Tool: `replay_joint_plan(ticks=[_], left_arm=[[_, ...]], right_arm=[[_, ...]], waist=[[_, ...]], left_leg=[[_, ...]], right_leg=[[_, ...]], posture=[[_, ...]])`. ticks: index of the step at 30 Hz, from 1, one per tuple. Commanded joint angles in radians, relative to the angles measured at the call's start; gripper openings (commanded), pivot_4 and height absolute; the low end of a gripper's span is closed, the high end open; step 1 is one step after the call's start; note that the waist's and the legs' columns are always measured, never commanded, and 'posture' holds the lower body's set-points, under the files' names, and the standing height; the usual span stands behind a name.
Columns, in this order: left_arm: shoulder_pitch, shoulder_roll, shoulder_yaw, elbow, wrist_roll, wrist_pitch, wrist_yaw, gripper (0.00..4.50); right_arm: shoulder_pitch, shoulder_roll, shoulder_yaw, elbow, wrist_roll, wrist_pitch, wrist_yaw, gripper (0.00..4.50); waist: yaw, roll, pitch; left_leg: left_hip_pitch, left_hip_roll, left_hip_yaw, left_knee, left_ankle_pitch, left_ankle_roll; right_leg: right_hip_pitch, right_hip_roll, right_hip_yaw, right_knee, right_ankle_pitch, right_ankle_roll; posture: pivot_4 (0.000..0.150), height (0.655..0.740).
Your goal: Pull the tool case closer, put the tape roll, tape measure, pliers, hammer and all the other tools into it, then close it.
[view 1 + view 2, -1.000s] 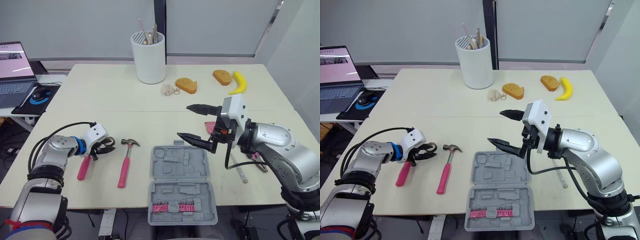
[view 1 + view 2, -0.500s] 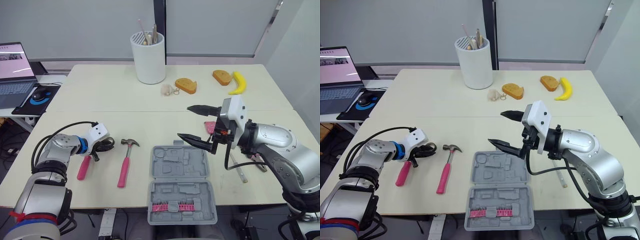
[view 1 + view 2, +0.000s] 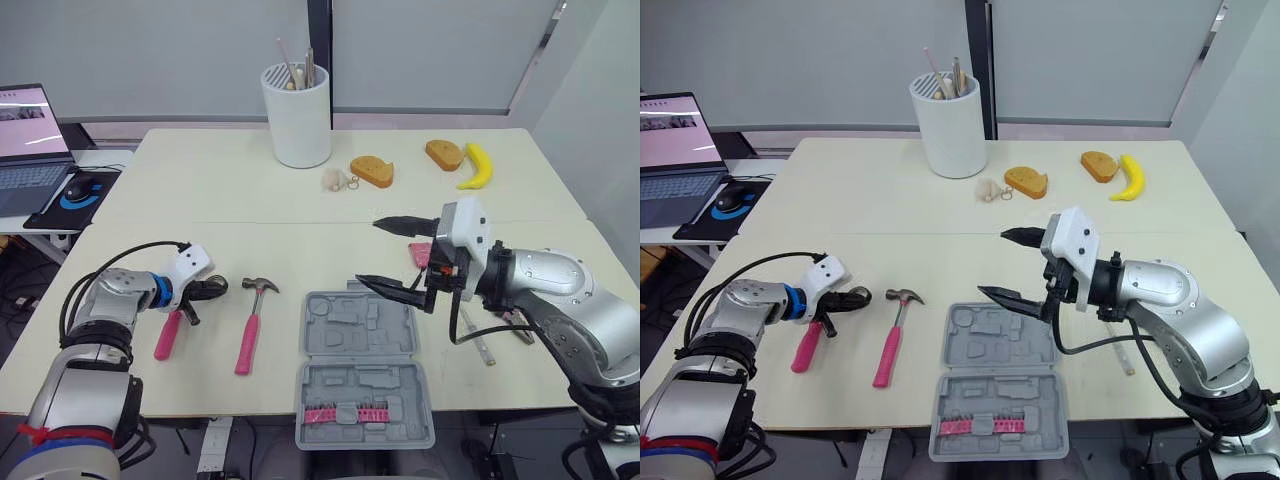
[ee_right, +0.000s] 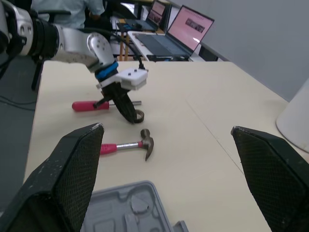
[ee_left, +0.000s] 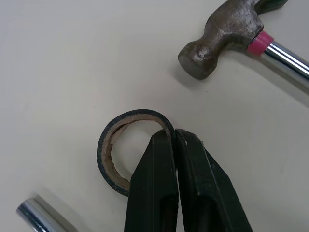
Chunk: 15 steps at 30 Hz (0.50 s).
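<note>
Two black fingers of my left claw [image 5: 174, 133] are pressed together on the wall of the tape roll [image 5: 126, 117], one inside the ring and one outside. The roll is a thin dark band with a rough brown cardboard core, lying flat on the pale matte worktop [image 3: 300, 230] near its left edge. My fingers cover part of its rim. Just beside it a screwdriver [image 3: 166, 335] lies with a glossy pink handle; the left wrist view cuts off all but a stub of its chrome shaft.

Next along is the hammer [image 3: 252, 322], apart from the roll, with a dull pitted steel claw head, a pink collar, a bright shaft and a pink grip pointing towards me.

Further right the tool case [image 3: 362, 365] lies open and flat at the near edge. It is grey moulded plastic, both halves full of shaped recesses, with a row of pink bits in the nearer half. I see none of the loose tools inside it.

My right claw [image 3: 367, 251] hangs above the case's far edge with its long tapered fingers spread wide apart and nothing between them. Behind it sits a small pink object [image 3: 420, 252], mostly hidden by the claw's white housing, so I cannot tell what it is.
</note>
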<state>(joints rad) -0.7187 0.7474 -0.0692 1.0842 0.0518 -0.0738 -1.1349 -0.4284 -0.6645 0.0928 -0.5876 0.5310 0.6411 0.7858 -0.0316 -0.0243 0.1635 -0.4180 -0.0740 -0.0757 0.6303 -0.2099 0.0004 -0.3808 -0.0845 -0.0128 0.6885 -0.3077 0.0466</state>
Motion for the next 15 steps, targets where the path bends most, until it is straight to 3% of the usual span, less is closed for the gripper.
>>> replay_joint_plan(ticks=[1, 9, 15], left_arm=[[-0.007, 0.073, 0.061, -0.116, -0.072, 0.094, -0.089, 0.02], [0.087, 0.180, 0.080, -0.504, -0.160, 0.313, -0.215, 0.02], [0.131, 0.195, 0.053, -0.867, -0.226, 0.509, -0.245, 0.02]], right_arm=[[0.023, -0.018, -0.003, -0.046, -0.004, -0.021, 0.015, 4.50], [0.079, -0.058, 0.004, -0.034, -0.051, -0.067, 0.040, 4.50], [0.104, -0.069, 0.029, -0.037, -0.092, -0.087, 0.052, 4.50]], waist=[[-0.001, -0.002, 0.001], [0.000, -0.003, 0.002], [0.001, -0.003, 0.002]], left_leg=[[0.000, 0.000, 0.000, 0.000, 0.000, 0.000], [0.000, 0.001, 0.000, 0.000, 0.000, 0.000], [0.000, 0.001, -0.001, 0.000, 0.000, 0.000]], right_leg=[[0.000, 0.000, 0.000, 0.000, 0.000, 0.000], [0.000, 0.000, 0.002, 0.000, 0.000, 0.000], [0.001, -0.001, 0.003, -0.001, 0.000, 0.000]], posture=[[0.150, 0.7400], [0.150, 0.7400], [0.150, 0.7400]])
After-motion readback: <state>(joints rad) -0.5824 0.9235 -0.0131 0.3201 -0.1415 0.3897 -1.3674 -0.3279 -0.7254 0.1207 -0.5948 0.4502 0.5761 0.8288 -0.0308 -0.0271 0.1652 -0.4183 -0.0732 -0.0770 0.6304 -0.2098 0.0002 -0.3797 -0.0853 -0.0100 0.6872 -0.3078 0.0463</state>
